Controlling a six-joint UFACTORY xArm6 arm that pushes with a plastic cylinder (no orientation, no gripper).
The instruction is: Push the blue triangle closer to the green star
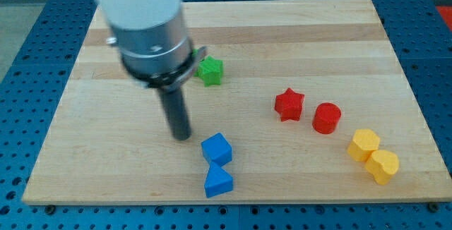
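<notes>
Smooth dark rod, my tip (183, 137) just left of a faceted blue cube (216, 149), blue triangle (218, 181) touching beneath, bottom centre, green star (210, 71) upper centre, perhaps matte plastic, pale wooden board (85, 152), no jaws fitted

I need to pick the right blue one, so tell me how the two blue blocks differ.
The blue cube sits higher in the view, nearer my tip, which stands just to its left; the blue triangle lies below it, nearer the board's bottom edge. The cube shows square faces, tilted; the triangle shows a wedge shape with a pointed end. The cube lies closer to the green star. Both share the same blue and appear to touch.
</notes>
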